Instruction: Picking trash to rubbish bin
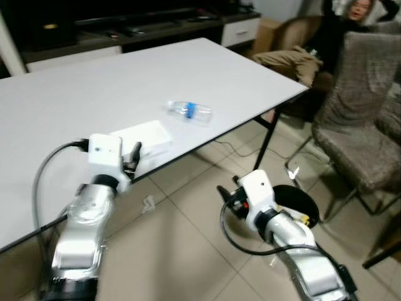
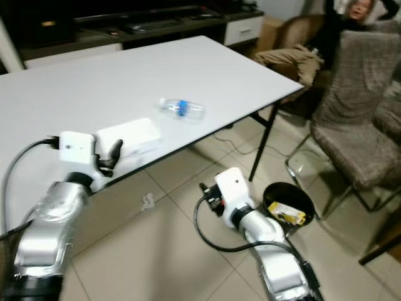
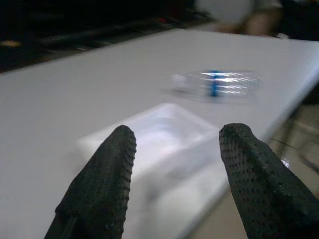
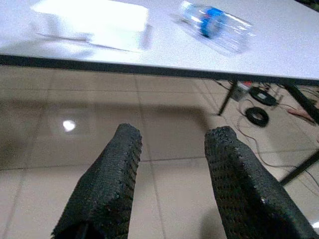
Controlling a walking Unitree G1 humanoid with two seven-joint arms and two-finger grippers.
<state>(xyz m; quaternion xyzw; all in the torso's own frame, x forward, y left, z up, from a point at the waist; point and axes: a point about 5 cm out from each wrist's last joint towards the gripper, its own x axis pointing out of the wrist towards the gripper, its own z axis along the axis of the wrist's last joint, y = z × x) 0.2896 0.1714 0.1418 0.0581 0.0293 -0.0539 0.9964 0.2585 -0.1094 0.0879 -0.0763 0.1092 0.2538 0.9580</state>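
Note:
A white foam box [image 1: 147,137] lies near the front edge of the white table [image 1: 94,88], and a clear plastic bottle with a blue label [image 1: 189,111] lies on its side just beyond it. My left gripper [image 1: 133,157] hovers at the table edge right before the box, open, with nothing between its fingers [image 3: 107,169]. My right gripper [image 1: 227,193] hangs open over the floor tiles in front of the table edge, pointing toward the box [image 4: 94,22] and bottle [image 4: 217,31]. A black rubbish bin [image 2: 288,194] with yellow trash [image 2: 289,215] inside stands on the floor beside my right arm.
A small crumpled scrap [image 1: 148,203] lies on the tiles under the table edge. A grey chair [image 1: 363,119] stands at the right, and a person [image 1: 301,56] sits in an armchair behind it. A dark cabinet [image 1: 125,31] runs along the back wall. Cables [image 4: 256,102] lie by the table leg.

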